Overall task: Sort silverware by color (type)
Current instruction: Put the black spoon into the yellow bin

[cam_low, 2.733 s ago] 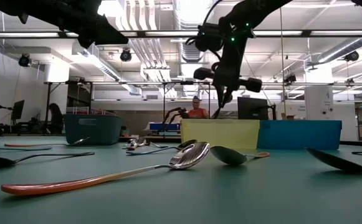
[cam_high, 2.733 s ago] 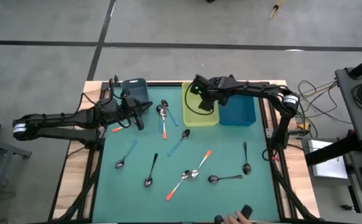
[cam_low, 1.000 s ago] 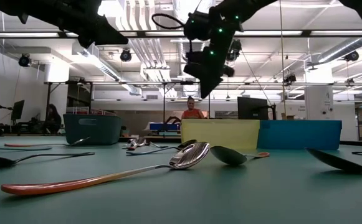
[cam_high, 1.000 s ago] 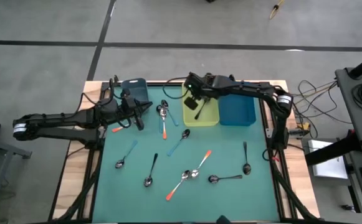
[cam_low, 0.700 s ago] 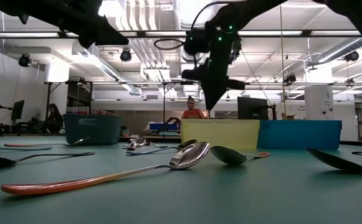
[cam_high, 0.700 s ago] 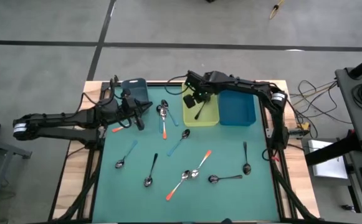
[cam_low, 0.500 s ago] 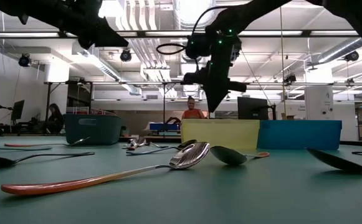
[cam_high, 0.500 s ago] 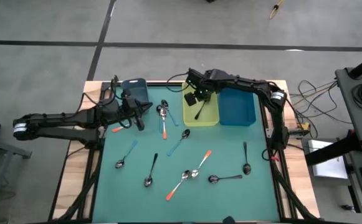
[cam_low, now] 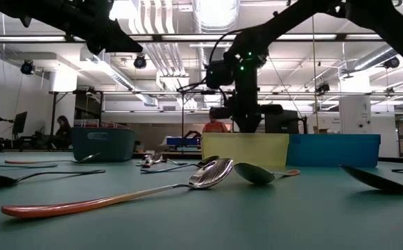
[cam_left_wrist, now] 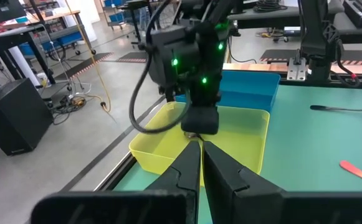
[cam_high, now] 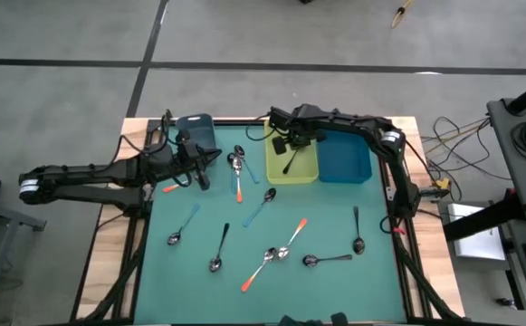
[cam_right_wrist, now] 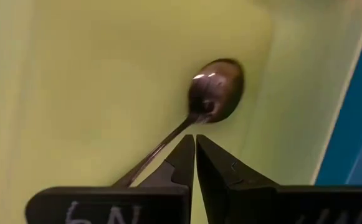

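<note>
Right gripper (cam_high: 290, 145) hangs over the yellow bin (cam_high: 306, 169) at the far edge of the table, fingers pressed together with nothing between them. The right wrist view looks straight down past those closed fingers (cam_right_wrist: 182, 163) at a dark-handled spoon (cam_right_wrist: 193, 118) lying loose on the yellow floor, bowl near the wall next to the blue bin (cam_high: 345, 158). The high view shows the same spoon (cam_high: 288, 164) as a thin dark line inside the yellow bin.

Left gripper (cam_high: 204, 172) sits over the far-left part of the green mat (cam_high: 326, 217), just beside the dark teal bin (cam_high: 195, 129), fingers shut and empty (the left wrist view shows the two tips (cam_left_wrist: 200, 163) meeting, aimed toward the yellow bin and the right arm).

Remaining silverware scattered on the mat:
- orange-handled spoon (cam_high: 238, 184) and a small cluster of spoons (cam_high: 235, 159) near the teal bin
- pale blue-handled spoon (cam_high: 263, 204) mid-mat, another (cam_high: 183, 226) toward the left edge
- black-handled spoon (cam_high: 219, 247) left of centre
- two crossed orange-handled spoons (cam_high: 276, 254) near the front
- two dark spoons on the right side, one upright (cam_high: 357, 231), one lying across (cam_high: 328, 260)
- an orange handle (cam_high: 169, 187) showing by the left gripper

Low view: an orange-handled spoon (cam_low: 118, 194) lies closest to the camera, bowl raised toward the bins. A person (cam_low: 216, 125) is visible far back in the room.
</note>
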{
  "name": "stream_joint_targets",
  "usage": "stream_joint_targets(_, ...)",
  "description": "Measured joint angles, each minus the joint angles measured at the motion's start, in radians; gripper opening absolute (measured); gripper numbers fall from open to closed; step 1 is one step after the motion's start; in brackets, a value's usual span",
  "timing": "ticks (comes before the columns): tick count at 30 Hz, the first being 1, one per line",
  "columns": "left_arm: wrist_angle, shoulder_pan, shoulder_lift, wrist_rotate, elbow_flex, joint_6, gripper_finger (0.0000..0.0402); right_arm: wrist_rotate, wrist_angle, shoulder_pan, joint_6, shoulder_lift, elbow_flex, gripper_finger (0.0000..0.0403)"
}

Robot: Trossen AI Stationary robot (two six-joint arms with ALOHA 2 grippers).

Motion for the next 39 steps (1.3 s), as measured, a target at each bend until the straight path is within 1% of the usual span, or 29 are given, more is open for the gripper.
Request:
stream_joint_targets(6,0.0,0.0,0.0,0.0,0.0,0.003,0.0,0.056,-0.004,-0.003,0.005,0.016,0.0,0.0009)
stream_joint_targets(23,0.0,0.0,0.001,0.0,0.0,0.004,0.0,0.058,0.013,-0.003,0.009,0.085,0.0,0.0009)
stream_joint_targets(32,0.0,0.0,0.001,0.0,0.0,0.004,0.0,0.063,0.08,0.001,-0.004,0.094,0.0,0.0009)
stream_joint_targets(39,0.0,0.0,0.001,0.0,0.0,0.004,0.0,0.046,0.166,0.007,-0.063,0.093,0.0,0.0009)
